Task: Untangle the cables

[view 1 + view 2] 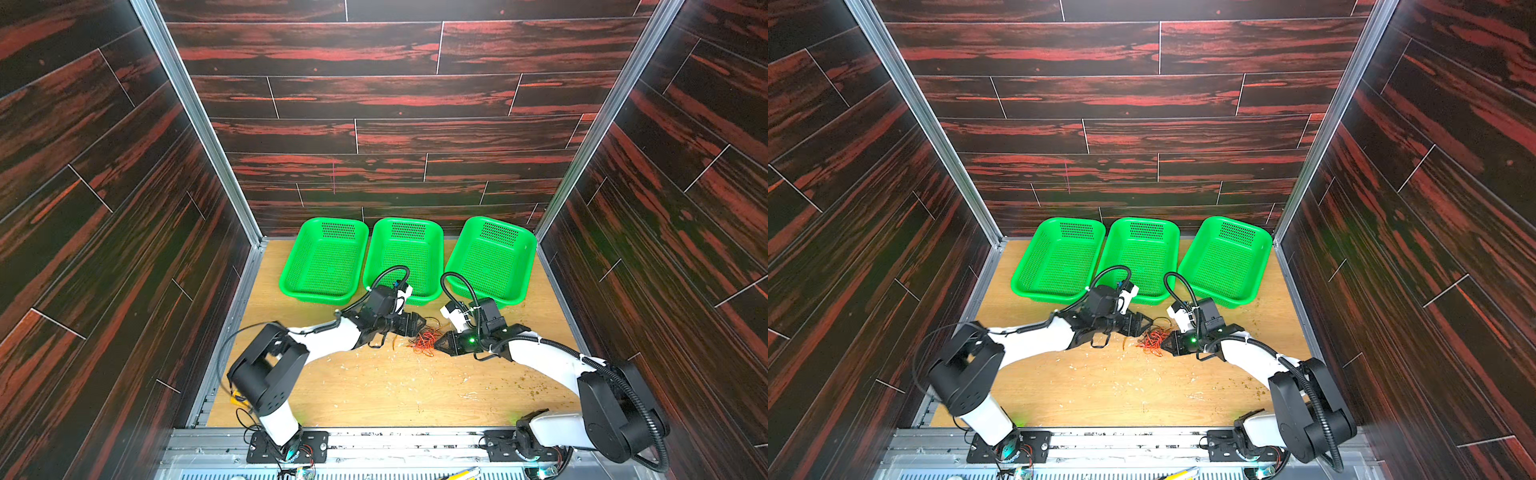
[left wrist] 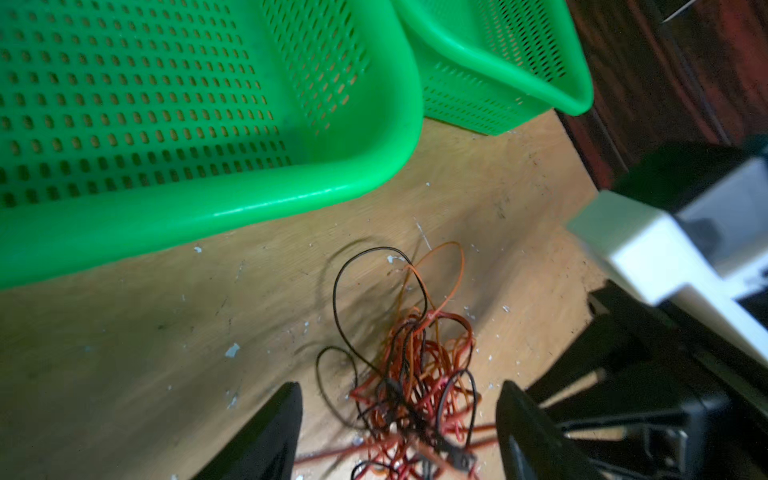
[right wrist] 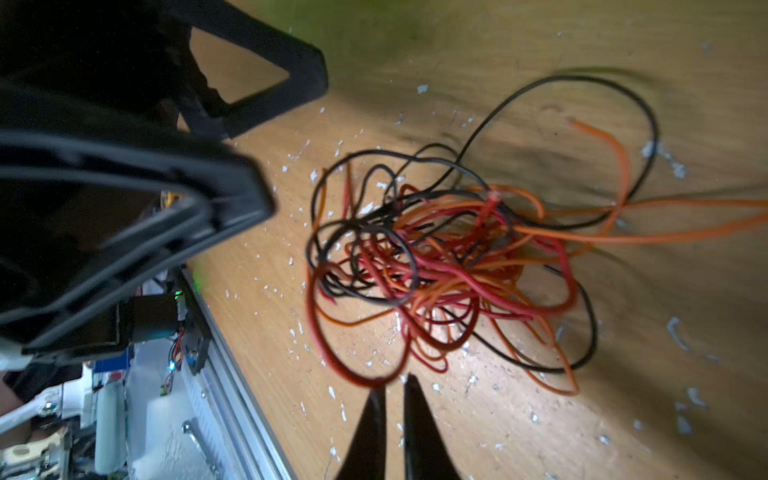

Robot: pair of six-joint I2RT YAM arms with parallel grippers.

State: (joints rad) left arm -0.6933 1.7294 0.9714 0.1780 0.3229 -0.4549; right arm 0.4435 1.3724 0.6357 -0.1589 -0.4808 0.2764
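Left arm (image 1: 266, 374) and right arm (image 1: 606, 407) fill the near edge, both reaching in over the table (image 1: 395, 390) toward its middle

Three green baskets (image 1: 324, 262) in a row at the far side, all empty

Cables (image 1: 424, 341) lie in one clump on the table between the two grippers, just in front of the middle basket

Left gripper (image 2: 398, 386): jaws wide, straddling the clump, holding nothing

Right gripper (image 3: 392, 384): jaws drawn almost together, only a slit left; a loop of red cable (image 3: 332, 362) sits right at the tips. Pinched or merely touched, cannot tell

Black cable (image 3: 582, 77) and orange cable (image 3: 685, 203) throw loose loops out of the knot; the cores are interwoven

Judgement: barely begun. No strand freed, all three left to separate
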